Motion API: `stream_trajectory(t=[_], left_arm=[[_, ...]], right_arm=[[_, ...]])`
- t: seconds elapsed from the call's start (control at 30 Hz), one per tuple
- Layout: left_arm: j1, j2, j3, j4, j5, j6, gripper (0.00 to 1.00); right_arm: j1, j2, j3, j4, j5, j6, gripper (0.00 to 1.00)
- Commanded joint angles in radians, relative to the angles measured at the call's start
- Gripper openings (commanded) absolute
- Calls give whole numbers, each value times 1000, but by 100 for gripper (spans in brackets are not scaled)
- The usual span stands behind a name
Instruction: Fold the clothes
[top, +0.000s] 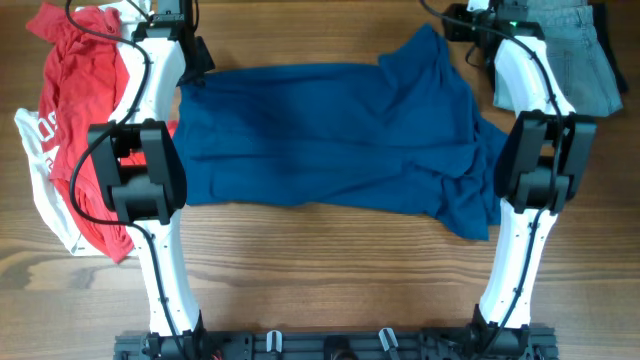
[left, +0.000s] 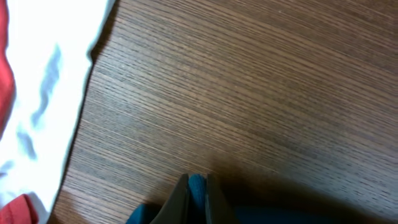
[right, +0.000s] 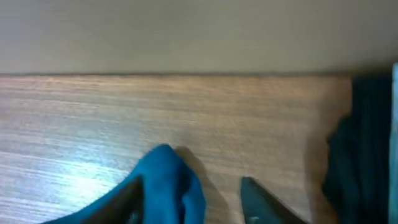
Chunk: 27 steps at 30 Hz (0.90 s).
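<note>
Looking down on a wood table with a blue shirt, dark and plain, spread wide across the middle, mostly flat, wrinkled and bunched toward the right end, with one flap jutting toward the far edge there. Just beside its left end, a red shirt in a crumpled heap, white cloth showing along the outer side. At the table's far right corner, jeans, near the blue shirt and partly hidden behind the right arm. Across from it, the left arm, white with black joints like its twin, both reaching from the near edge over the blue shirt's two ends to its far edge. Seen close from the left wrist: left gripper closed, fingers pressed together on a thin fold of the blue shirt at its far left corner, bare wood ahead, white cloth of the red shirt off to one side. Seen close from the right wrist: right gripper with its fingers standing apart, a rounded bunch of blue shirt lying beyond one finger, bare wood visible between the cloth and the other finger, nothing clamped. Blurred in this view; a dark shape at the right edge, impossible to tell what.
</note>
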Motion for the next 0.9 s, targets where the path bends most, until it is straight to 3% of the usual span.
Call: stream_trajectory(t=[0.0,0.87], left_arm=[[5,-48,4,2,31,-13,4],[5,-48,4,-20,31,-13,4]], right_arm=[[45,66,28,37,-7,-58,56],[80,183,28,126,119,-48,56]])
